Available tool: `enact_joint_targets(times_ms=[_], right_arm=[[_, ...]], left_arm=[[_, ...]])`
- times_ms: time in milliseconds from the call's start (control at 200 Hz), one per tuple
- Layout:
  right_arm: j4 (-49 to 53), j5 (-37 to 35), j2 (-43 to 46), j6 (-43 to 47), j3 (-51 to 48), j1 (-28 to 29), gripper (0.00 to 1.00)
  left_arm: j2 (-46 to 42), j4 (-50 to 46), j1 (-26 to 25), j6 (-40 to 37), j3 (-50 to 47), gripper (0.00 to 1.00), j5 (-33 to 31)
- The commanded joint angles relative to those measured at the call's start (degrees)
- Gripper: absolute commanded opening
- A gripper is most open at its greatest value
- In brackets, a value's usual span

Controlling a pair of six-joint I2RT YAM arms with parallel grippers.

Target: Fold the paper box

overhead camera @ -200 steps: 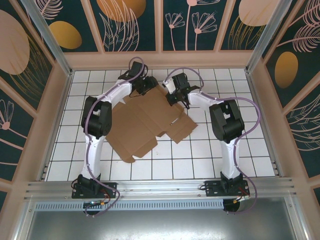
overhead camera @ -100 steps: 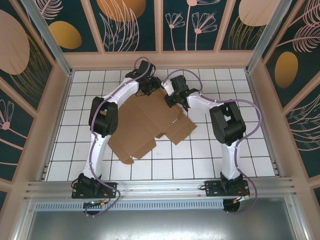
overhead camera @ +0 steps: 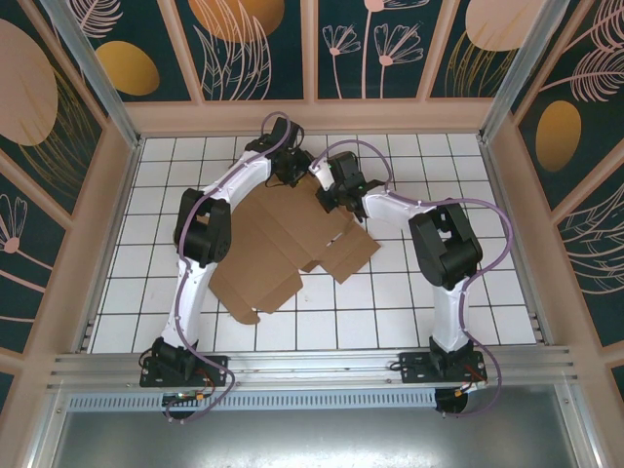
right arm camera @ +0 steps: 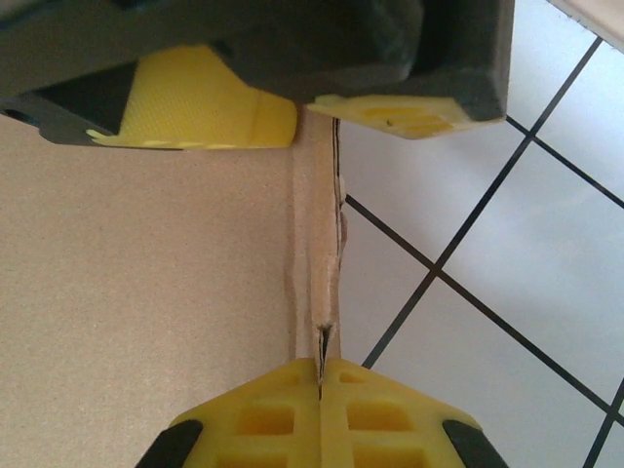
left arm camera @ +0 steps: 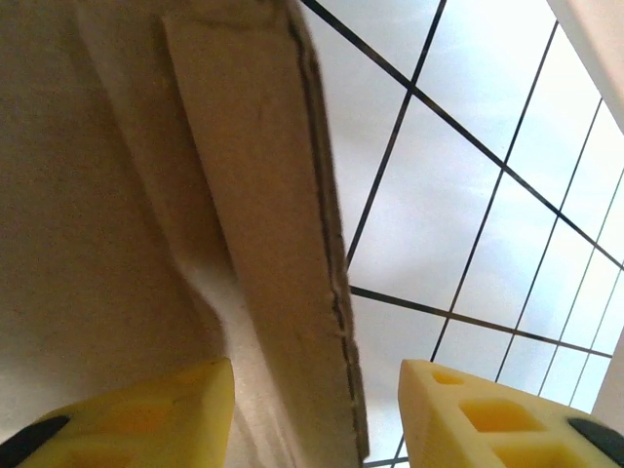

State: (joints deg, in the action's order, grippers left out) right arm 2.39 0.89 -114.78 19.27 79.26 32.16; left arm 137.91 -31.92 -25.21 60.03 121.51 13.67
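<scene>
Top external, partner: the paper box [overhead camera: 283, 244] lies as a flat cut sheet on the surface [overhead camera: 409, 302]. It stretches from the gripper tips back toward the arms' bases. The left gripper [overhead camera: 295, 174] and right gripper [overhead camera: 331, 198] sit close together at its far edge. Which step do we call it?

We call it the first far flap, and it's early days, since the rest of the sheet is unfolded. On the right wrist we see the right gripper pinched tight on the thin cardboard edge.

And the left wrist?

There the jaws stand apart. A narrow flap [left arm camera: 263, 195], bent along its crease, runs between them, clear of the right-hand finger. We'd say nothing is clamped.

So what comes next?

In our judgement, the left gripper should close on that flap. Then both should swing it up and over along the crease, without dragging the sheet beneath them.
</scene>
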Motion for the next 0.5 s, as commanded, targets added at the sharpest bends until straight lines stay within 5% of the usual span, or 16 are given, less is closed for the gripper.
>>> enact_joint_targets(times_ms=[0,400,495], right_arm=[[-2.4,-2.7,2.4,1.8,-0.6,0.7,0.05],[-3.0,-6.2,3.0,2.4,-0.4,1.2,0.04],[-3.4,-6.7,3.8,2.7,-0.5,1.3,0.12]], left_arm=[[0.5,0.0,-0.5,1.4,1.6,0.45,1.3],[0.0,0.6,-0.5,1.5,0.4,0.13,2.1],[-0.1,0.8,-0.6,1.9,0.6,0.1,2.3]])
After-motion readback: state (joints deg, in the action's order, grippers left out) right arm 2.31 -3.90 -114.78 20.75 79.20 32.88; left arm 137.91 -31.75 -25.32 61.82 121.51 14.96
